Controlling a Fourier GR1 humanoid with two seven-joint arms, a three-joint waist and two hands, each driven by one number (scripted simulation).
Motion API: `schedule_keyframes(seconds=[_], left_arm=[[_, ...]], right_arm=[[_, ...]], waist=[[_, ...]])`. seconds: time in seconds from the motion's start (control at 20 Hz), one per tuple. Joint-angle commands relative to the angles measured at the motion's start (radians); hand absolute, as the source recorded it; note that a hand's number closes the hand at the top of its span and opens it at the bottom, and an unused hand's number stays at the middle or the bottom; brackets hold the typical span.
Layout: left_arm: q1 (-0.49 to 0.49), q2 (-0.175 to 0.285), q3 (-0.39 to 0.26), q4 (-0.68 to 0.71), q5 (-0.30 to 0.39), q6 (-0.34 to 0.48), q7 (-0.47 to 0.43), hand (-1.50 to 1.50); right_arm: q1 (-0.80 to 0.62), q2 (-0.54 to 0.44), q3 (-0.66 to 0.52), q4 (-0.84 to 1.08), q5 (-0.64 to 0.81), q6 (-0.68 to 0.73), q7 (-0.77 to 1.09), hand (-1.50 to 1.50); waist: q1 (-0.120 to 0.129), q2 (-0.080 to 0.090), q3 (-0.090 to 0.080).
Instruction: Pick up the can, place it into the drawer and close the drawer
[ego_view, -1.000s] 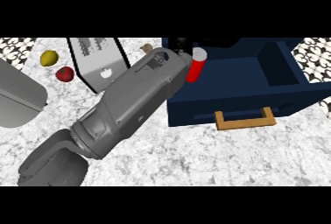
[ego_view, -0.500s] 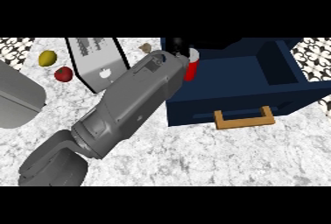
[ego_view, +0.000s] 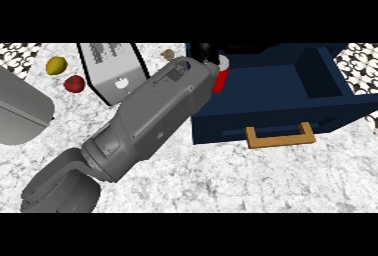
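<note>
Left hand (ego_view: 204, 52) round red can (ego_view: 219, 81) — at open drawer's (ego_view: 325, 80) left wall.

My left hand (ego_view: 205, 51) and the can (ego_view: 220, 76) sit at the 9 o'clock side of the drawer (ego_view: 221, 127). The board (ego_view: 111, 70) lies on the counter (ego_view: 244, 180) at my forearm's 10 o'clock, with the far fruit (ego_view: 56, 65) and near fruit (ego_view: 74, 83) at the board's 9 o'clock.

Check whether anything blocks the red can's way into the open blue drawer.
Nothing visible does. The red can, held by the black hand, is already at the left side of the open dark blue drawer, and the drawer's inside shows nothing else.
</note>
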Motion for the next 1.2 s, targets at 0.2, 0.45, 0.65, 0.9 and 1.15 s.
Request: schedule_keyframes(seconds=[0.2, 0.45, 0.65, 0.9, 1.15], left_arm=[[-0.014, 0.000, -0.003, -0.022, 0.034, 0.011, -0.079, -1.50], [-0.076, 0.000, 0.019, 0.020, 0.032, 0.001, -0.027, -1.50], [-0.040, 0.000, -0.007, -0.053, 0.050, 0.023, -0.009, -1.50], [0.015, 0.000, 0.002, -0.066, 0.035, 0.005, -0.028, -1.50], [-0.014, 0.008, 0.012, -0.065, -0.006, 0.043, 0.033, -1.50]], right_arm=[[-0.101, -0.030, 0.095, -0.052, 0.285, 0.030, -0.093, -1.50], [-0.202, 0.010, 0.274, -0.069, 0.565, -0.038, -0.056, -1.50], [-0.279, 0.000, 0.396, 0.028, 0.773, -0.069, -0.097, -1.50], [-0.399, 0.015, 0.542, 0.191, 1.022, -0.182, -0.148, -1.50], [-0.518, -0.034, 0.575, 0.388, 1.148, -0.247, -0.190, -1.50]], waist=[[0.027, 0.001, 0.000], [0.071, -0.003, -0.002], [0.079, -0.009, -0.001], [0.102, -0.011, -0.002], [0.105, -0.017, -0.001]])
